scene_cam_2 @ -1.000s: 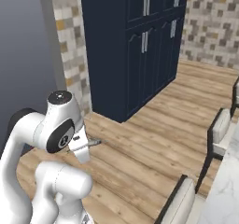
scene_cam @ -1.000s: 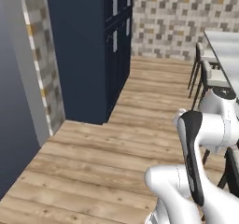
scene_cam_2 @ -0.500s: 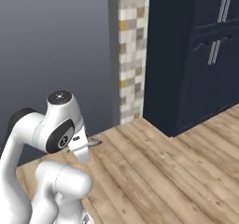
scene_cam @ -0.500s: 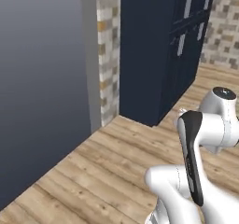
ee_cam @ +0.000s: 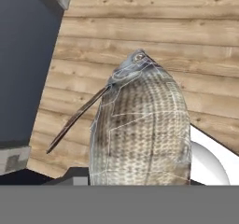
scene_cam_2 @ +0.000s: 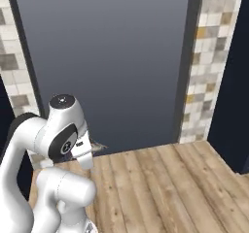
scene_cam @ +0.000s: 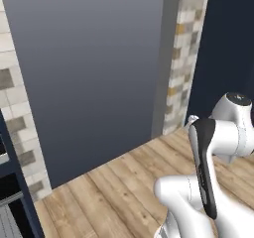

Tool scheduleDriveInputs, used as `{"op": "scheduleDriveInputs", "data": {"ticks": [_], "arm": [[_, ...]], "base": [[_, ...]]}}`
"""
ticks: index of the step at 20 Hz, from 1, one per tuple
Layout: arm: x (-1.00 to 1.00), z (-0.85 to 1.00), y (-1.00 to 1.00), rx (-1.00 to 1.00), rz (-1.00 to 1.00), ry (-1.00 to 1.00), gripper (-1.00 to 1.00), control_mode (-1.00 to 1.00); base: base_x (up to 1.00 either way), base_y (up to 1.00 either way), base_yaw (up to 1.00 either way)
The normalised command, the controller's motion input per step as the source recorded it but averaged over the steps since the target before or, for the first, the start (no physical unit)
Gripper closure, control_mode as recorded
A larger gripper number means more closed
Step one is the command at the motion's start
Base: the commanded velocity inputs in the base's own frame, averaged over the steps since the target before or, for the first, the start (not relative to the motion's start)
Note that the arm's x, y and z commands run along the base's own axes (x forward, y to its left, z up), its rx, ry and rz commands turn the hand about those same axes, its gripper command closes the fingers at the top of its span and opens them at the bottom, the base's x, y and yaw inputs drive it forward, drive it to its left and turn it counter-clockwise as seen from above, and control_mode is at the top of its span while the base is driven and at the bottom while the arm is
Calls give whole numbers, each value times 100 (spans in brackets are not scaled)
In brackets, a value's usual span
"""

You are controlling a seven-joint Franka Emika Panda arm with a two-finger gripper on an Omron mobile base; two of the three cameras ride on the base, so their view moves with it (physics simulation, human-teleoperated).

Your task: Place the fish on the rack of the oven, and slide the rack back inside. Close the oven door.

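A broad grey wall panel (scene_cam_2: 102, 62) stands ahead of the arm, with tiled strips (scene_cam_2: 209, 62) at its sides and a wooden floor (scene_cam_2: 160, 188) below. In the hand view the fish (ee_cam: 140, 134) rises straight up from the gripper, head pointing away, clamped there; the fingertips are hidden behind it.

Base keeps turning left, so both base views swing: the dark navy cabinets (scene_cam: 228, 48) slide off to the right edge, the tiled wall strip (scene_cam_2: 206, 57) moves right, and a big flat grey wall panel (scene_cam: 99, 68) now takes the middle. A dark unit (scene_cam: 12, 202) comes in at lower left. Arm pose unchanged.
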Motion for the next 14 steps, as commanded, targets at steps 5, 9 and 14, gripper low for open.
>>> {"op": "scheduleDriveInputs", "data": {"ticks": [5, 9, 14], "arm": [[0, 0, 0, 0, 0, 0, 100, 100], [0, 0, 0, 0, 0, 0, 100, 100], [0, 0, 0, 0, 0, 0, 100, 100]], "base": [[59, -15, 52], [40, -31, 52], [16, -31, 53]]}}
